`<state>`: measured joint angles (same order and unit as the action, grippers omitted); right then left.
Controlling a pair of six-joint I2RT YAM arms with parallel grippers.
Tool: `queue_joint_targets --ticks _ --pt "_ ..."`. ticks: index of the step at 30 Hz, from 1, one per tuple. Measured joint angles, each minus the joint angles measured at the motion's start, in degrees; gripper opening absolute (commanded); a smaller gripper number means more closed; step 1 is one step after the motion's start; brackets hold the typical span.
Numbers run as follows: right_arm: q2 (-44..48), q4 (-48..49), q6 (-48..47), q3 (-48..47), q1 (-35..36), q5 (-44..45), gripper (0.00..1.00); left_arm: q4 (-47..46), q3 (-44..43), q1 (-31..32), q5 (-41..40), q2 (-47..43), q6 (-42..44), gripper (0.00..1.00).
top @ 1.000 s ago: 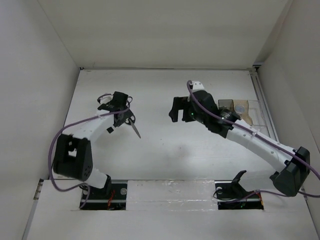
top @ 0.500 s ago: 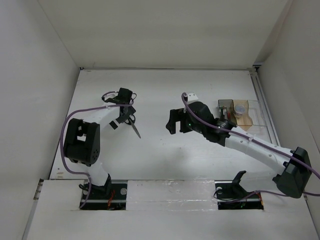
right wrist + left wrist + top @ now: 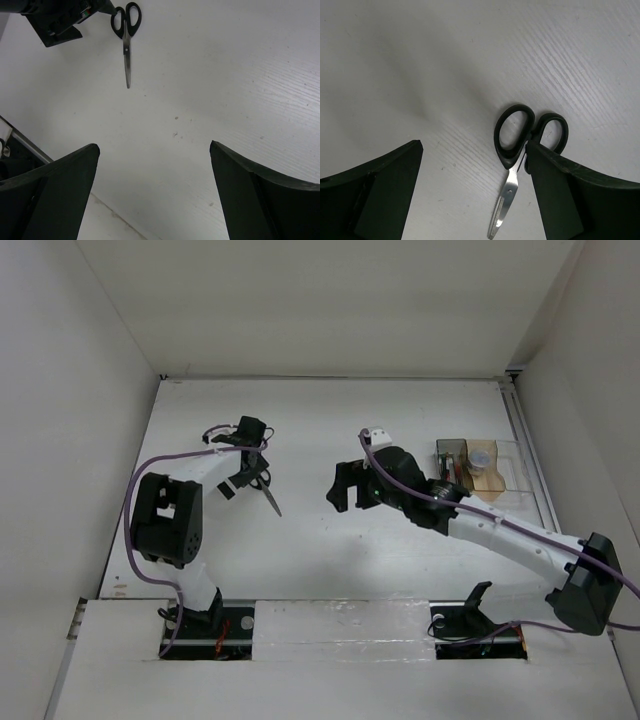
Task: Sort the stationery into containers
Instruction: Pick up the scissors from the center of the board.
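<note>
The left hand [image 3: 472, 150] hangs over the left middle of the white tabletop [image 3: 330, 420], fingers spread wide with nothing gripped. The small black-handled scissors with grey blades [image 3: 512, 170] lie flat just below it, off-centre in the gap. One handle loop sits between the fingers; the other is partly hidden behind a finger [image 3: 555, 190].

Long axis: blade tip points toward the bases, loops toward the far edge, slightly slanted.

Judgement: the left arm is plainly nearer; a small sideways correction should centre the loops.

The right hand [image 3: 155, 147] is also wide and empty, well apart from the scissors. Beyond it to the right stands the small compartmented desk organizer [image 3: 480, 465] in dark grey, tan and clear plastic.
</note>
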<state>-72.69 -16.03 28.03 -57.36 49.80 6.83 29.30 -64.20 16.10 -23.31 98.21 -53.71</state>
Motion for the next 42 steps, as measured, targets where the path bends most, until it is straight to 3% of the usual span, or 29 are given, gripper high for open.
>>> queue_joint_targets --ticks 22,25,28,29,30,31,42 --pt "0.8 0.4 0.7 0.2 1.3 -0.2 0.98 -2.8 -0.1 -2.8 2.4 4.5 2.5 0.71" --pt "0.8 0.6 0.7 0.2 1.3 -0.2 0.96 -3.1 0.0 -2.8 2.5 4.5 2.9 0.59" --pt "0.7 0.7 0.7 0.2 1.3 -0.2 0.96 -3.6 0.1 -2.8 2.5 4.6 3.1 0.38" --pt "0.7 0.7 0.7 0.2 1.3 -0.2 0.96 -3.9 0.1 -2.8 2.6 4.7 3.2 0.30" --pt "0.7 0.7 0.7 0.2 1.3 -0.2 0.96 -4.3 0.1 -2.8 2.6 4.7 3.6 0.12" --pt "0.7 0.7 0.7 0.2 1.3 -0.2 0.95 -4.5 0.1 -2.7 2.4 4.8 3.3 0.03" --pt "3.1 3.4 -0.3 2.7 1.3 -3.5 1.00 -8.5 2.1 -2.2 3.5 3.4 6.4 0.00"
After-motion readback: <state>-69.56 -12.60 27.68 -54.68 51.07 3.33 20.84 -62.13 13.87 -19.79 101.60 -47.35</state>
